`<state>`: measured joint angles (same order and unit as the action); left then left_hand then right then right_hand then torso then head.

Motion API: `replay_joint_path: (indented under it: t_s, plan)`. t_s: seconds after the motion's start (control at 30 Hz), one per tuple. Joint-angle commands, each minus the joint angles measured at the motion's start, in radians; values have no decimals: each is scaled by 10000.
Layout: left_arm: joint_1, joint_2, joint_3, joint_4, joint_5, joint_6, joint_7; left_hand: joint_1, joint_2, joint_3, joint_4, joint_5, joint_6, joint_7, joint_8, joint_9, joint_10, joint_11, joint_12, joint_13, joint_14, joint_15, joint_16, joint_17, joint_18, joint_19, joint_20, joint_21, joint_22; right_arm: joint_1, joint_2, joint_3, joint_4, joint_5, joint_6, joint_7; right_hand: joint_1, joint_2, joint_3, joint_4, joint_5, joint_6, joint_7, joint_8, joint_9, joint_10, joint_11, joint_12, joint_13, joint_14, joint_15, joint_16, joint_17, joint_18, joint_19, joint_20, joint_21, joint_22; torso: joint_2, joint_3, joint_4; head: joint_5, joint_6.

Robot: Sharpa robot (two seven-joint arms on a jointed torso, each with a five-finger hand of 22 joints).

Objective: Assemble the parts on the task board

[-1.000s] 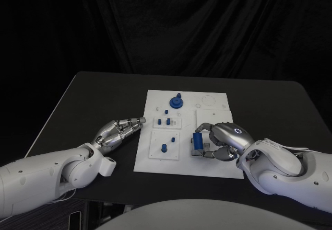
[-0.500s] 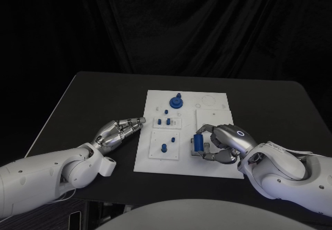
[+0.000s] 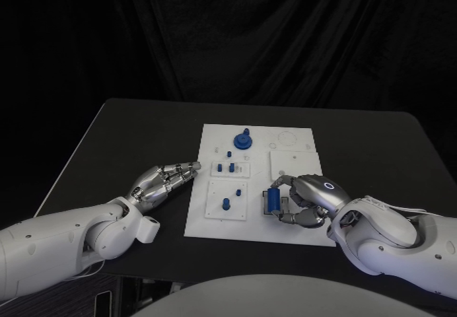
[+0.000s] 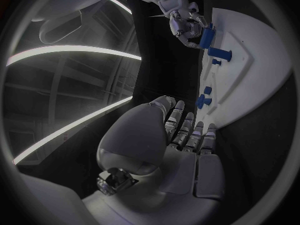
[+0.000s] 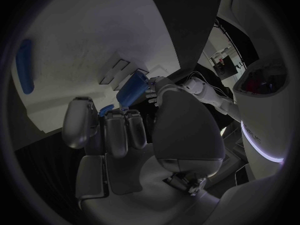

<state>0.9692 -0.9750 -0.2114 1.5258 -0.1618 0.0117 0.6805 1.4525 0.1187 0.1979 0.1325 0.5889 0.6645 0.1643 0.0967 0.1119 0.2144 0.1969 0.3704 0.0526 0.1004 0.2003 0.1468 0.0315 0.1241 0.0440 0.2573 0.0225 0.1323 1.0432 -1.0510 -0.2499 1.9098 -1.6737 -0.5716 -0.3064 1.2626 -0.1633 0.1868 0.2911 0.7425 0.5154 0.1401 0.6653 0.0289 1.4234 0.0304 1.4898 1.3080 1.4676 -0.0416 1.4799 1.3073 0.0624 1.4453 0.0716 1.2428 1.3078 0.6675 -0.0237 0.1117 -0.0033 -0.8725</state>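
The white task board (image 3: 295, 234) lies in the middle of the black table. My right hand (image 3: 306, 198) is over its near right part and grips a blue cylinder part (image 3: 273, 197) (image 5: 131, 92) (image 4: 207, 34) between thumb and fingers. My left hand (image 3: 165, 179) (image 4: 181, 135) rests just left of the board's edge, fingers together and pointing at the board, holding nothing. A blue gear-shaped part (image 3: 243, 140) stands near the board's far side. Small blue pegs (image 3: 228, 168) stand in the middle, and two more (image 3: 226, 202) in the near left block. The right wrist view shows a long blue part (image 5: 24, 66) lying on the board.
The black table (image 3: 133, 132) reaches beyond the board on all sides. A round outline (image 3: 286, 139) is marked on the board's far right corner. A raised square plate (image 3: 294, 162) sits just beyond my right hand.
My right hand with the blue cylinder has drawn slightly toward the near edge of the board. The left hand has stayed where it was.
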Motion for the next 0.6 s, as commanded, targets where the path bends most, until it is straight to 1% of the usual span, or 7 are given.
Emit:
replay_joint_path:
  t_s: [0.03, 0.17, 0.3, 0.37, 0.43, 0.5, 0.6]
  plan:
    - [-7, 27, 5, 14, 43, 119, 1559, -48, 22, 39, -1, -34, -77, 20, -31, -8, -54, 17, -28, -12, 13, 29, 57, 14, 57, -24, 66, 3, 11, -31, 50, 2, -47, 19, 324, -335, 34, -30, 26, 1, -69, -20, -117, -148, 1445, -56, -1, -50, 760, 589, 50, -45, 1213, 113, -71, 5, -71, 1655, 3, 0, -1, -1, -1]
    - [-7, 46, 5, 8, 43, 130, 1556, -48, 22, 39, -1, -34, -77, 20, -31, -8, -54, 17, -28, -12, 13, 29, 57, 14, 57, -24, 66, 3, 11, -34, 132, 2, -132, 19, 473, -405, -10, -13, -45, 8, -441, -141, -112, -368, 1272, -131, -11, -105, 659, 565, 42, -87, 1154, 133, -116, -4, -182, 1625, 2, 2, -4, -5, -1]
    - [-7, 58, 5, -2, 43, 141, 1552, -48, 22, 39, -1, -34, -77, 20, -31, -8, -54, 17, -28, -12, 13, 29, 57, 14, 57, -24, 66, 3, 11, -36, 190, 2, -220, 19, 575, -432, 19, 3, -122, 8, -588, -290, -114, -575, 1108, -277, -21, -202, 484, 539, 35, -130, 1094, 152, -158, -9, -283, 1599, 1, 3, -3, 4, -1]
    - [-7, 64, 5, -11, 43, 148, 1547, -48, 22, 39, -1, -34, -77, 20, -31, -8, -54, 17, -28, -12, 13, 29, 57, 14, 57, -24, 66, 3, 11, -36, 214, 2, -253, 19, 603, -431, 35, 34, -315, 17, -980, -521, -123, -883, 893, -469, -31, -342, 244, 501, 29, -191, 1011, 180, -221, -14, -436, 1560, 3, 4, -1, 4, -1]
    - [-7, 71, 5, -23, 43, 154, 1543, -52, 26, 54, -4, -38, -80, 24, -33, -10, -58, 24, -32, -11, 29, 39, 73, 17, 67, -25, 85, 2, 0, -36, 236, 2, -271, 19, 640, -441, 66, 50, -413, 19, -1081, -603, -139, -1021, 794, -594, -42, -437, 84, 495, 22, -199, 1000, 186, -231, -18, -465, 1554, 0, 3, -3, 16, -1]
    - [-7, 78, 5, -33, 43, 160, 1540, -52, 26, 54, -4, -38, -80, 24, -33, -10, -58, 24, -32, -11, 29, 39, 73, 17, 67, -25, 85, 2, 0, -36, 255, 2, -281, 19, 683, -450, 118, 93, -650, 32, -1441, -812, -243, -1352, 586, -811, -133, -656, -235, 472, -36, -239, 946, 201, -255, -63, -540, 1538, 1, 2, -2, 22, -1]
    - [-7, 87, 5, -47, 43, 169, 1532, -52, 26, 54, -4, -38, -80, 24, -33, -10, -58, 24, -32, -11, 29, 39, 73, 17, 67, -25, 85, 2, 0, -37, 278, 3, -292, 19, 748, -443, 114, 113, -776, 38, -1716, -794, -255, -1456, 506, -851, -134, -721, -322, 467, -51, -251, 929, 204, -264, -79, -577, 1531, 0, 1, -2, 25, -1]
